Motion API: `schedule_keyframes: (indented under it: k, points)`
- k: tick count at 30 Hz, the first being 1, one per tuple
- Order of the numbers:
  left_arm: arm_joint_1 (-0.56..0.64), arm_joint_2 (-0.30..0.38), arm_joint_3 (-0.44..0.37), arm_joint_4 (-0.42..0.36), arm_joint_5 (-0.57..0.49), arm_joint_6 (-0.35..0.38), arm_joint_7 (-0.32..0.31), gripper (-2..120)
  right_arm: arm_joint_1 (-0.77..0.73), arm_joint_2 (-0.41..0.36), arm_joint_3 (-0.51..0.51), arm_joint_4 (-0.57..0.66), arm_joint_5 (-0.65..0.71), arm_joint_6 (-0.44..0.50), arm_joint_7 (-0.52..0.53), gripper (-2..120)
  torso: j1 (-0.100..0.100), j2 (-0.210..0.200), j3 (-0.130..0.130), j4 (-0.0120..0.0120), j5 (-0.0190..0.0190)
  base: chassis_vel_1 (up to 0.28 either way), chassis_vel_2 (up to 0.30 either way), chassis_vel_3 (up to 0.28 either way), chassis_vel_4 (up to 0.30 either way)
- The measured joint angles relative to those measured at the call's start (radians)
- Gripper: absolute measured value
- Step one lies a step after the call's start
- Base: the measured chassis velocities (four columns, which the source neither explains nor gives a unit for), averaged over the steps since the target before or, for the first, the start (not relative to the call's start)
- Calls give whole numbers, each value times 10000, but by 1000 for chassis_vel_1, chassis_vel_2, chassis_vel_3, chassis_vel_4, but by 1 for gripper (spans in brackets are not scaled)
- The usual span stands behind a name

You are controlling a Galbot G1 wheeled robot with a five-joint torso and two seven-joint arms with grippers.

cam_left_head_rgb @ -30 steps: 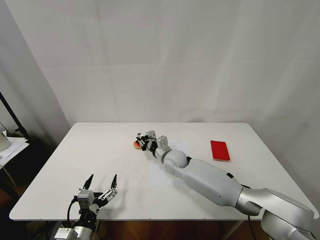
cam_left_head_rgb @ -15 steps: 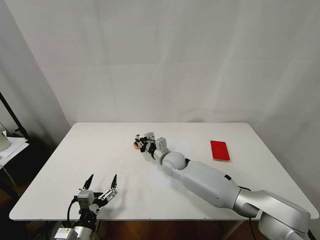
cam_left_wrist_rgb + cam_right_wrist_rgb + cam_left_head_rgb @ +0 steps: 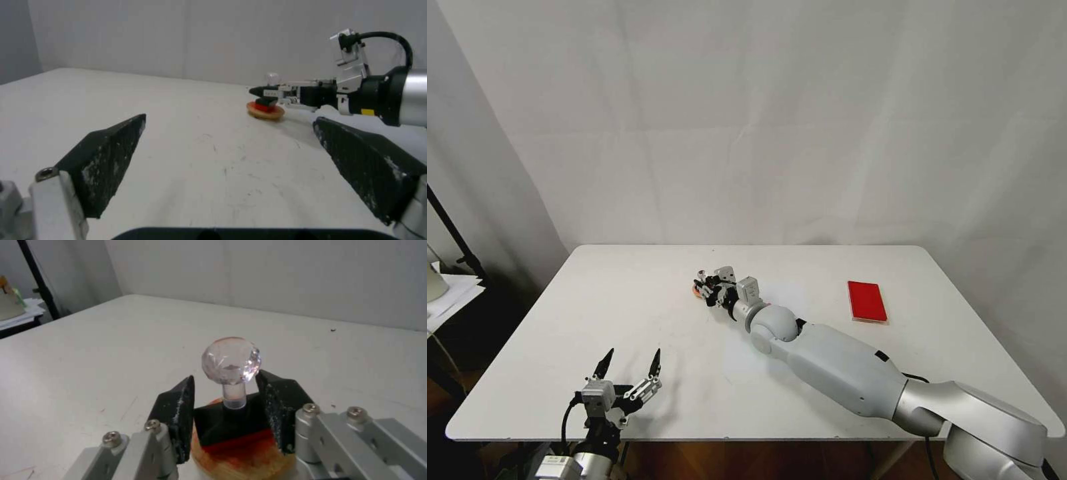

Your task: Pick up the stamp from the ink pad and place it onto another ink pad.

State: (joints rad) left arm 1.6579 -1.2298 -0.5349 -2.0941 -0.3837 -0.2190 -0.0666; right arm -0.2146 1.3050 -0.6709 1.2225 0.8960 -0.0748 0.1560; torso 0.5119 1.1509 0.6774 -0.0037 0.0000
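Observation:
The stamp (image 3: 701, 275) stands upright on the small round orange-red ink pad (image 3: 696, 289), near the table's middle. In the right wrist view its clear knob and black base (image 3: 231, 363) sit between the two fingers, on the round pad's inked face (image 3: 245, 456). My right gripper (image 3: 708, 288) reaches in low from the right, opening around the stamp's black base. The left wrist view shows the stamp (image 3: 267, 100) resting on the round pad (image 3: 265, 112) with the right gripper (image 3: 262, 95) around it. The flat red rectangular ink pad (image 3: 867, 301) lies bare at the right. My left gripper (image 3: 631, 359) waits open near the front left edge.
The white table (image 3: 627, 300) stands before a white curtain. My right arm (image 3: 840, 367) lies across the table's right half. A black stand and papers (image 3: 447, 287) are off the table's left side.
My right arm has barely moved, but its gripper is opening around the stamp on the round pad. The left arm has not moved.

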Motion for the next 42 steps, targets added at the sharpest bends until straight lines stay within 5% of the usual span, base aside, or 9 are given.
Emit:
schedule_keyframes:
  k: [14, 23, 27, 31, 34, 35, 39, 42]
  points:
    - [0, 0, 0, 0, 0, 0, 0, 100, 56, -517, -200, 738, 42, -187, 227, 88, 0, 0, 0, 3, 2, 0, 0, 0, 0]
    - [-1, 0, 0, 0, 0, 0, 0, 100, -306, -2835, -304, 3395, -1037, -543, 1009, 110, 0, 0, 0, -2, 1, 0, 0, 0, 0]
    - [2, 0, 0, 0, 0, 0, 0, 100, -1161, -4266, 73, 5048, -2904, -126, 2272, 114, 0, 1, -1, 1, 1, 0, 0, 0, 0]
    - [0, 0, 0, 0, 0, 0, 0, 100, -2961, -5512, 1527, 6266, -3982, 271, 2848, 114, -1, 1, -1, -1, 4, 0, 0, 0, 0]
    - [0, 0, 0, 0, 0, 0, 0, 100, -5360, -6240, 3841, 7531, -3909, 749, 3468, 112, -1, 2, -2, -1, 4, 0, 0, 0, 0]
    - [0, 0, 0, 0, 0, 0, 0, 100, -5360, -6240, 3841, 7531, -3909, 749, 3468, 112, -1, 2, -2, -1, 4, 0, 0, 0, 0]
    - [0, 0, 0, 0, 0, 0, -1, 100, -8816, -6439, 6755, 8786, -4028, 1485, 3650, 104, -1, 2, -2, -1, 5, 0, 0, 0, 0]
    - [1, 1, 0, 0, 0, 0, 0, 100, -10135, -6300, 7650, 9205, -4188, 1613, 3717, 102, -2, 2, -2, -3, -2, 0, 0, 0, 0]
